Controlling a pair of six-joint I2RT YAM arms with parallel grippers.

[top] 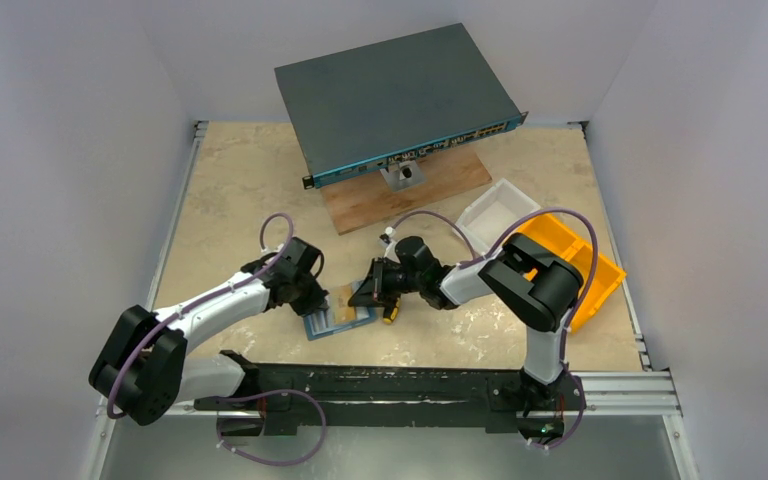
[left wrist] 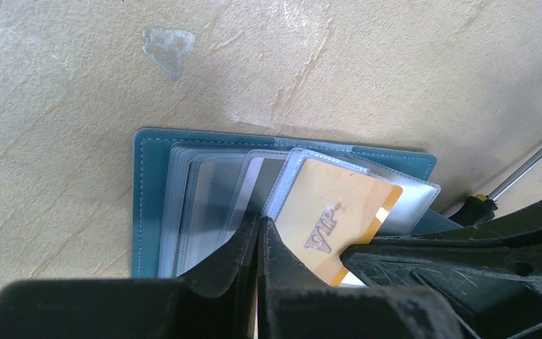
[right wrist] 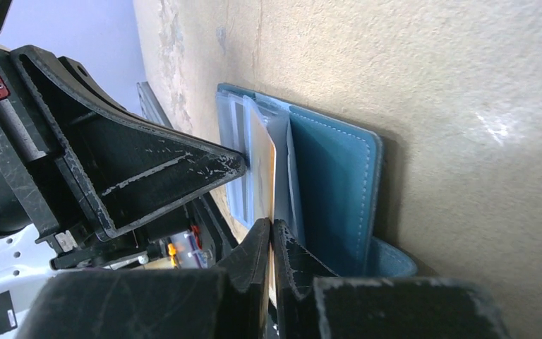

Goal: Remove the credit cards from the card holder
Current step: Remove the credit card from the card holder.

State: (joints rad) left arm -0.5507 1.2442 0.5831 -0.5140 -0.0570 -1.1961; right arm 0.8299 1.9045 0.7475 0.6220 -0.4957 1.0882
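The teal-blue card holder point(top: 332, 322) lies open on the table between both arms, its clear sleeves fanned out point(left wrist: 148, 205). A tan credit card point(left wrist: 324, 205) marked VIP sticks partway out of one sleeve. My right gripper point(right wrist: 272, 224) is shut on that card's edge, and the card point(right wrist: 261, 162) shows edge-on beside the teal cover point(right wrist: 332, 191). My left gripper point(left wrist: 260, 220) is shut, its tips resting on the clear sleeves next to the card. In the top view the left gripper point(top: 312, 300) and the right gripper point(top: 368, 297) meet over the holder.
A black-and-yellow screwdriver point(top: 390, 314) lies just right of the holder. A large dark network switch box point(top: 395, 100) rests on a wooden board point(top: 410, 195) at the back. A white bin point(top: 498, 212) and a yellow bin point(top: 570, 265) stand at the right.
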